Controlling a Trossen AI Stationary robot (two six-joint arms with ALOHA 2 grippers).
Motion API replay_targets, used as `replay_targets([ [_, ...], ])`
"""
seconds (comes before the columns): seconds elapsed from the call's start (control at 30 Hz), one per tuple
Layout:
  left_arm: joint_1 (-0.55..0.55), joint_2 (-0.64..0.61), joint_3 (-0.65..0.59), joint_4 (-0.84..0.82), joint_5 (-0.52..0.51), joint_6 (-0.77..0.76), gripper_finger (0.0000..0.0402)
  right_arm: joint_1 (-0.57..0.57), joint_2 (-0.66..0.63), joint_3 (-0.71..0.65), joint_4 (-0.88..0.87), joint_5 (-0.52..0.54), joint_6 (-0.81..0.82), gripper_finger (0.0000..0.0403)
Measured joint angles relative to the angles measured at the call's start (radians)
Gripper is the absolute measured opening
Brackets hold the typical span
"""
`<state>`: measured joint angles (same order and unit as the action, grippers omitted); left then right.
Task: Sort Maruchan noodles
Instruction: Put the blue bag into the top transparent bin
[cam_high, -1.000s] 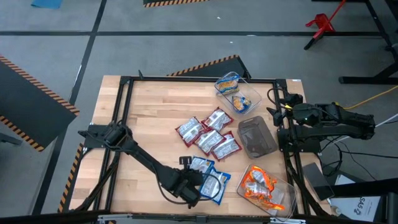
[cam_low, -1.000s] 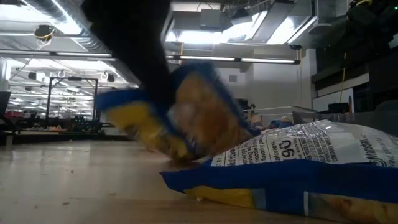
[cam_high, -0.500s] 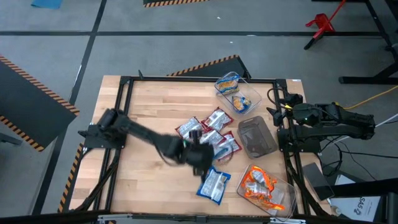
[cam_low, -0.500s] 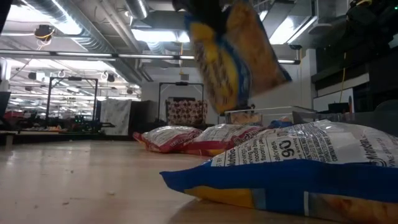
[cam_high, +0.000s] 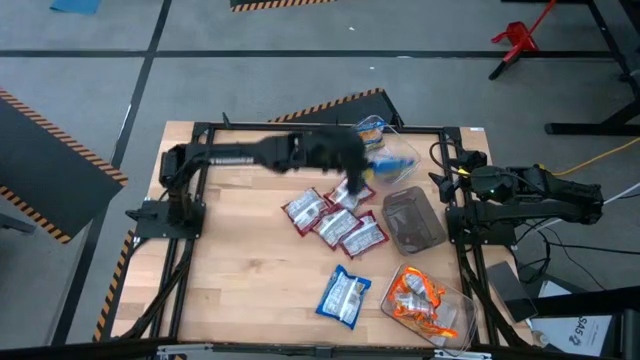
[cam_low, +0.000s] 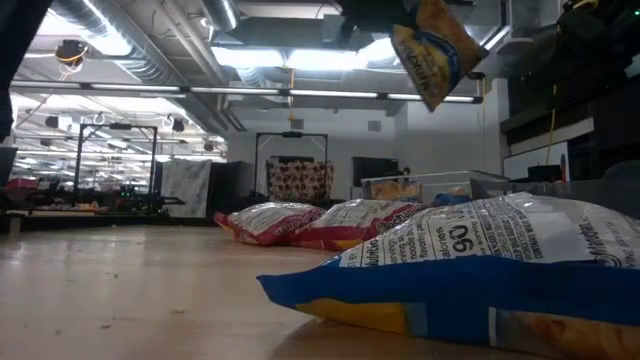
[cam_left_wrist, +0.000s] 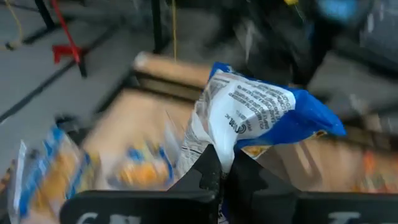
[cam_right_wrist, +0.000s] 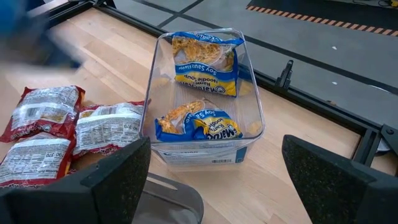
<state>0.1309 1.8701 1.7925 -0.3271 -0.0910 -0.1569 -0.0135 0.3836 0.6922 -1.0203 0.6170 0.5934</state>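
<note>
- Now that the left gripper (cam_left_wrist: 219, 163) has swung to the desk's far side, its jaws clamp a blue-and-yellow packet (cam_left_wrist: 249, 121) near the clear tub (cam_right_wrist: 252, 112), which holds two like packets; delivery looks imminent.
- A second ago this arm was low at the near edge; one blue packet (cam_high: 344, 296) remains there.
- Red packets (cam_high: 335, 220) lie mid-desk, unsorted.
- Right gripper (cam_right_wrist: 214, 180) waits at the right edge, jaws wide.
</note>
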Motion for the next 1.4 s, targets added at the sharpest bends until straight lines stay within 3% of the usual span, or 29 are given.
replay_targets([
  [0.33, 0.236, 0.135, -0.001, 0.440, 0.183, -0.327, 0.0000, 0.000, 0.000, 0.000, -0.001, 0.001, 0.000, 0.0351],
  [0.7, 0.245, 0.318, -0.001, 0.523, 0.232, -0.659, 0.0000, 0.000, 0.000, 0.000, -0.001, 0.002, 0.000, 0.0351],
  [0.93, 0.244, 0.387, -0.001, 0.523, 0.210, -0.751, 0.0010, 0.000, 0.000, 0.000, -0.001, 0.001, 0.003, 0.0351],
  [1.17, 0.244, 0.398, -0.002, 0.491, 0.121, -0.634, 0.0063, 0.000, 0.000, 0.000, -0.001, 0.000, 0.003, 0.0351],
  [1.4, 0.244, 0.398, -0.002, 0.495, 0.107, -0.618, 0.0118, 0.000, 0.000, 0.000, -0.001, 0.000, 0.003, 0.0351],
])
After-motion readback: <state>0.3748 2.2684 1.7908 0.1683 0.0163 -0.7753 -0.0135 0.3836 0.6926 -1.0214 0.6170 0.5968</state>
